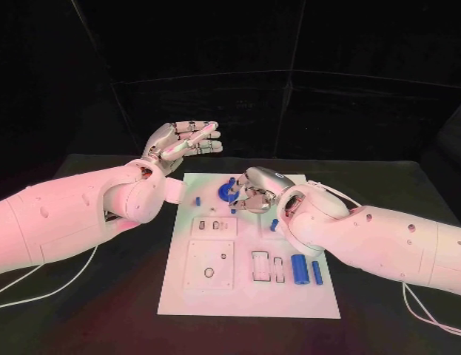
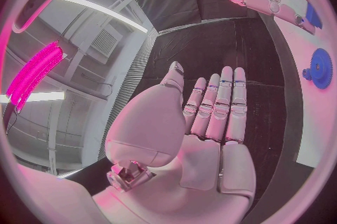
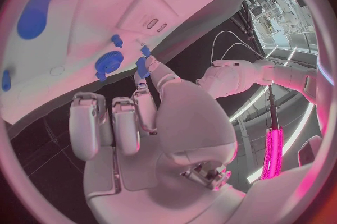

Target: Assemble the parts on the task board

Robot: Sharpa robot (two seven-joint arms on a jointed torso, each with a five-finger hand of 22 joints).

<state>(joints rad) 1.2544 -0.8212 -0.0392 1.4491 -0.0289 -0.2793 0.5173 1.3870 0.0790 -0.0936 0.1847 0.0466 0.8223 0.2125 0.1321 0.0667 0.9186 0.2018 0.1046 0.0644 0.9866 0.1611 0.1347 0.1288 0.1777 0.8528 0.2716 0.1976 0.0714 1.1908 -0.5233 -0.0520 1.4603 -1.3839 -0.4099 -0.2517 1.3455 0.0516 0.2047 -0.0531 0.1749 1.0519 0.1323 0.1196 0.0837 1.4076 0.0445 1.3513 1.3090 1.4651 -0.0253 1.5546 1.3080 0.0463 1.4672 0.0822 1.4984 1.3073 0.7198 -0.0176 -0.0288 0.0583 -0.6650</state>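
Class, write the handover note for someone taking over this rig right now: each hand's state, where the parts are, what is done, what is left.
Left hand: raised beyond the task board, fingers apart, holding nothing.
Right hand: raised over the board's far end, a fingertip at a small blue part; whether it grips it cannot be told.
Blue gear sits at the far end; two blue bars lie at the near right.
Done: unclear. Left: the recesses showing on the board are unfilled.

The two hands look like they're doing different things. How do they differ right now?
The left hand is raised off the task board, beyond its far left corner; the right hand is also raised, over the board's far end, by the blue gear. The left hand's fingers are straight and hold nothing; the right hand's are curled, one fingertip at a small blue part. Both are silver, on white arms.
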